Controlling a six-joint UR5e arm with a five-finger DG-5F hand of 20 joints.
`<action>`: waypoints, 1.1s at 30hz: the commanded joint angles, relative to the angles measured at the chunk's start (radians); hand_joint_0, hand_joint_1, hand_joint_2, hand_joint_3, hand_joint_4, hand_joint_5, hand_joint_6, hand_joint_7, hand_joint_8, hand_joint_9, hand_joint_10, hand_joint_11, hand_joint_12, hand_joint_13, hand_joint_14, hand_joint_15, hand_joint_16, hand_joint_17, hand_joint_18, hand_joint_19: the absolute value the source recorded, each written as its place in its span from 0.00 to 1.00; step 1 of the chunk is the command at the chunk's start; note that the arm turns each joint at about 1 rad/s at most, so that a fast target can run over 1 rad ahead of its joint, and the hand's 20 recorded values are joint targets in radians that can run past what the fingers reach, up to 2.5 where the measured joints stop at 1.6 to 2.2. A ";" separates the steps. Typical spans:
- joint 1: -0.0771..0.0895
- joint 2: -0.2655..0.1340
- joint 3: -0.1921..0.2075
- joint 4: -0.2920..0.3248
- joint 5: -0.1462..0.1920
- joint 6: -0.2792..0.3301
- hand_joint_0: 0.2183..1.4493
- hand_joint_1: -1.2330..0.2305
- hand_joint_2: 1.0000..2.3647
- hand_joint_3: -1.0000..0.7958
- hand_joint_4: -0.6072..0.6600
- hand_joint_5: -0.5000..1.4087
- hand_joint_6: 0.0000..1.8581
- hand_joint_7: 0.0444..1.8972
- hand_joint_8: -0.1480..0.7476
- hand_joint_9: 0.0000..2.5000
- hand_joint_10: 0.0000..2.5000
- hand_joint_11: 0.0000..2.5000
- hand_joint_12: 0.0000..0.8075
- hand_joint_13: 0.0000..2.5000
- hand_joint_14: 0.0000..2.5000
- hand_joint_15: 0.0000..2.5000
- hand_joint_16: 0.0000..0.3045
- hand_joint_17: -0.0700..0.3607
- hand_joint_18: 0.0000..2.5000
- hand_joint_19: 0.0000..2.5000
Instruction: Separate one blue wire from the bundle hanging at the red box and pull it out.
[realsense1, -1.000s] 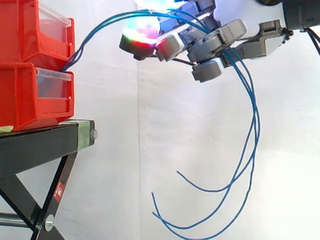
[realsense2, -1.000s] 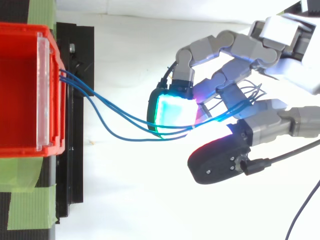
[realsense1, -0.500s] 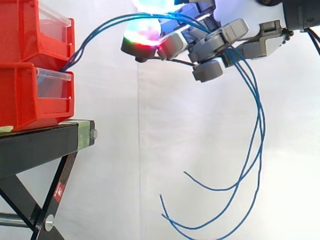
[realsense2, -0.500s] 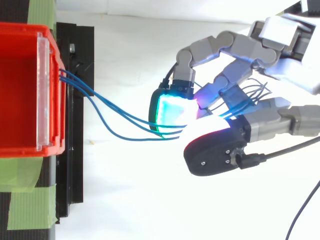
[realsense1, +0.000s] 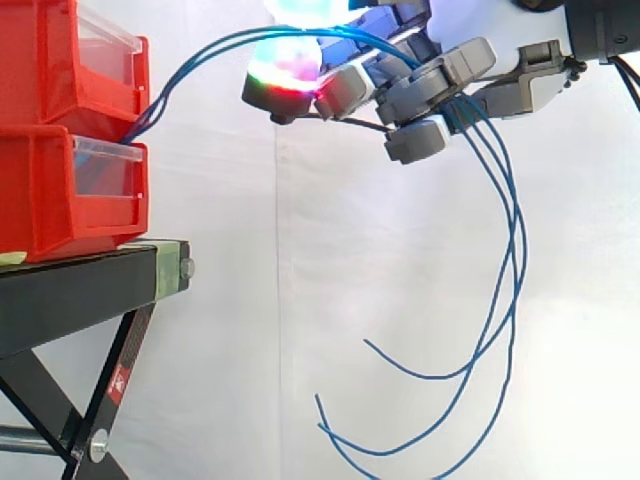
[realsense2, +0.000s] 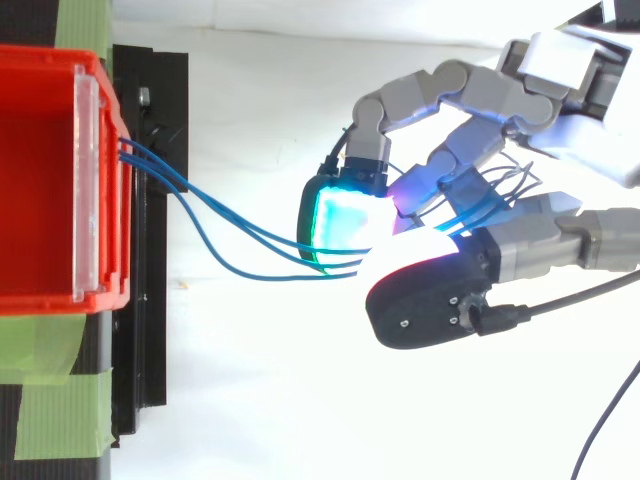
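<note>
Several blue wires (realsense1: 516, 240) in the side view rise from between the stacked red bins (realsense1: 60, 130) at the left edge and arc to the hand (realsense1: 430, 85) at the upper right, whose fingers are curled round them; from there they hang in loose loops toward the lower right. From above, the blue wires (realsense2: 235, 232) leave the front of the red bins (realsense2: 40, 180) at the left and run to the centre of the frame, where the hand (realsense2: 520, 240) clasps them beneath a glowing fingertip (realsense2: 345, 220).

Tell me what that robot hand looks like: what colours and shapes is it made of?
The hand is built of blocky grey segments, with white shells nearer the wrist. One part is a rounded black casing with small screws. Its fingertips are thick squarish pads glowing cyan, green and white, red and magenta too. The arm behind is dark.
</note>
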 joint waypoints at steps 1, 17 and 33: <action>0.000 0.000 0.000 0.000 -0.001 0.000 0.33 0.40 0.01 0.36 0.69 0.14 0.45 0.56 0.56 0.40 0.00 0.65 0.43 0.44 0.86 0.43 0.15 0.40 0.42 0.61; 0.000 0.000 0.000 0.000 0.003 0.000 0.30 0.42 0.00 0.31 0.69 0.14 0.45 0.56 0.56 0.40 0.00 0.64 0.43 0.43 0.87 0.43 0.16 0.41 0.42 0.60; 0.000 0.000 0.000 -0.002 0.003 0.000 0.28 0.34 0.00 0.28 0.69 0.14 0.45 0.55 0.57 0.40 0.00 0.64 0.44 0.43 0.87 0.42 0.16 0.42 0.42 0.60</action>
